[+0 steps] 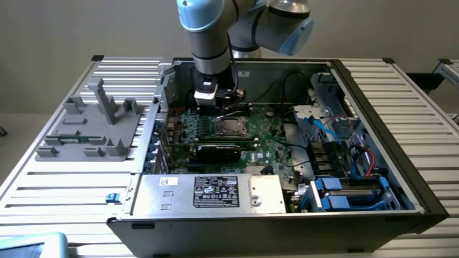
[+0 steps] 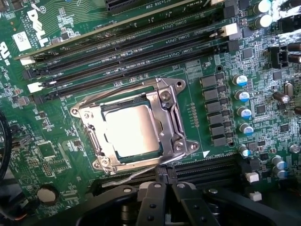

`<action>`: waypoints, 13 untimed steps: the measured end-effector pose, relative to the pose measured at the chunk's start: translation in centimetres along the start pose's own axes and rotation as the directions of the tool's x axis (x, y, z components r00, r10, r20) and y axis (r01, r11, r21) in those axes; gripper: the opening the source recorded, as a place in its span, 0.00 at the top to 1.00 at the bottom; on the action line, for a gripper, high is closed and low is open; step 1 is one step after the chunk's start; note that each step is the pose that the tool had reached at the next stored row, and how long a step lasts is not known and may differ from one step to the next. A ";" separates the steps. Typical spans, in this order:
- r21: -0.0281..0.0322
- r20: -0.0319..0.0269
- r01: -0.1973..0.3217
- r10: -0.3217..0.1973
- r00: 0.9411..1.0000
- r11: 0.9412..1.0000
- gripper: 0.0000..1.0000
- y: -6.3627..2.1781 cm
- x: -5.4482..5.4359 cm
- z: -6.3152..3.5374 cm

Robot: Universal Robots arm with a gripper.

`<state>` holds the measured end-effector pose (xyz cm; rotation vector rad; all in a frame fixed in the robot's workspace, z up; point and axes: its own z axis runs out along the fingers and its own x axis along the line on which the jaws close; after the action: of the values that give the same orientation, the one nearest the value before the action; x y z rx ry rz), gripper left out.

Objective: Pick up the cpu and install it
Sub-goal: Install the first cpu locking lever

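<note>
1. My gripper (image 1: 217, 109) hangs inside the open computer case (image 1: 373, 107), in the upper middle of the exterior view, just above the motherboard (image 1: 269, 142).
2. My jaws are closed together and nothing is between them. In the wrist view the gripper (image 2: 163, 187) shows as two black fingers pressed side by side.
3. The cpu (image 2: 134, 129) lies flat in the socket, shiny silver-beige top facing up. In the exterior view the cpu (image 1: 231, 127) sits at the centre of the board, just below my gripper and slightly toward the exterior view's right.
4. The socket's metal frame (image 2: 171, 120) lies around the chip's edges. I cannot tell whether it is latched.
5. A thin wire lever (image 2: 134, 175) runs along the socket's side nearest my fingers, between the frame and the gripper.
6. I am not touching the cpu; my fingertips are near the socket's edge, apart from the chip.
7. Long black memory slots (image 2: 127, 52) run along the far side of the socket from my fingers.
8. A black card (image 1: 219, 152) stands on the board just below the socket in the exterior view.
9. A grey fixture (image 1: 93, 126) rests on the slatted table (image 1: 57, 188) toward the exterior view's left, well apart from me.
</note>
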<state>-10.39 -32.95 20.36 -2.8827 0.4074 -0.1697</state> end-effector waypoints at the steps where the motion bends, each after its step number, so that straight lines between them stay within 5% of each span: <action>1: 0.001 0.001 -0.001 0.001 1.000 1.000 0.89 -0.02 0.0 -0.14; 13: 0.015 0.002 -0.012 0.012 1.000 1.000 0.89 0.23 -1.1 -0.41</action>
<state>-11.52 -32.95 20.61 -2.8644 0.4216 -0.1671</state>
